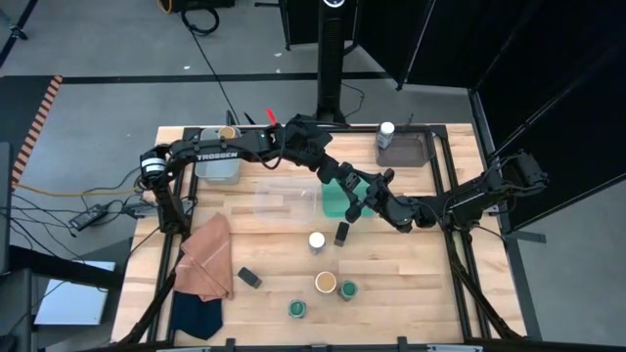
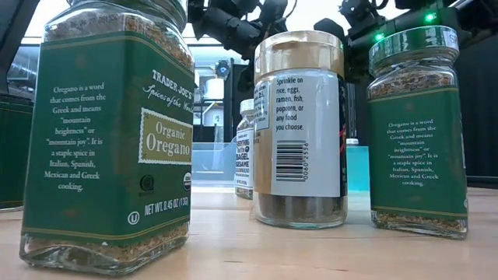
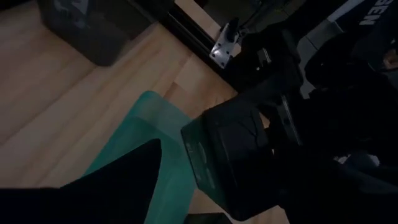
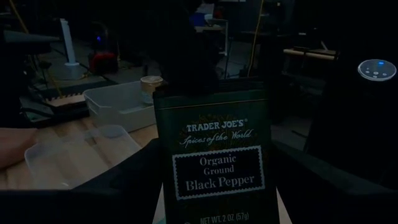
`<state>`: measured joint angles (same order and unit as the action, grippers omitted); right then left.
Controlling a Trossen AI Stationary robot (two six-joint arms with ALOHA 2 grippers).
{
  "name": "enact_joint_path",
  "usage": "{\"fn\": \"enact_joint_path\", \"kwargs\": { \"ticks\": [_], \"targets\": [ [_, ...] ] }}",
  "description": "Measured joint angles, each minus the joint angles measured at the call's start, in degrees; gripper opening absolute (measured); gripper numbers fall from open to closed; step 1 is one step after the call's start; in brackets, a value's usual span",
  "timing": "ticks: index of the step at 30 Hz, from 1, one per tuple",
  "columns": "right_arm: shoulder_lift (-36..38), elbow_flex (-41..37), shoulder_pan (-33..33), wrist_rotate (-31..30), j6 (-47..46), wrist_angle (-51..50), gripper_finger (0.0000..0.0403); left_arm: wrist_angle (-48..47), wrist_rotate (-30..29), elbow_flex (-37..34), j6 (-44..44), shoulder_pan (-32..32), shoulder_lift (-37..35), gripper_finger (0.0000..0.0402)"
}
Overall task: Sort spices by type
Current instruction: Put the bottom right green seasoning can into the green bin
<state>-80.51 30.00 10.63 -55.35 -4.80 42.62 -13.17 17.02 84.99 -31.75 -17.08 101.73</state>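
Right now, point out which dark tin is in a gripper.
The Black Pepper tin, clamped in the right gripper over the teal tray; the other two tins sit free on the table.

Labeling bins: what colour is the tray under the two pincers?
Teal tray; the high view shows it best.

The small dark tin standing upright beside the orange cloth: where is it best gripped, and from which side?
Probably from straight above, closing on the two broad faces of the tin. It stands upright on the table, turned diagonally, so the wrist must turn to match; its broad faces give a hold.
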Motion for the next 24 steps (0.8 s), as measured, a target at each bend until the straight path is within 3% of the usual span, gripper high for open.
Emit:
{"fn": "enact_joint_path", "kwargs": {
  "ticks": [9, 24],
  "targets": [
    [0.0, 0.0, -0.1, 0.2, 0.4, -0.1, 0.0279, 0.1, -0.5, 0.0, 0.1, 0.8, -0.1, 0.0255],
    [0.0, -0.1, -0.1, 0.0, 0.2, -1.6, 0.0280, 0.5, -0.3, 0.1, -1.5, 1.1, 1.7, 0.0217]
  ]
}}
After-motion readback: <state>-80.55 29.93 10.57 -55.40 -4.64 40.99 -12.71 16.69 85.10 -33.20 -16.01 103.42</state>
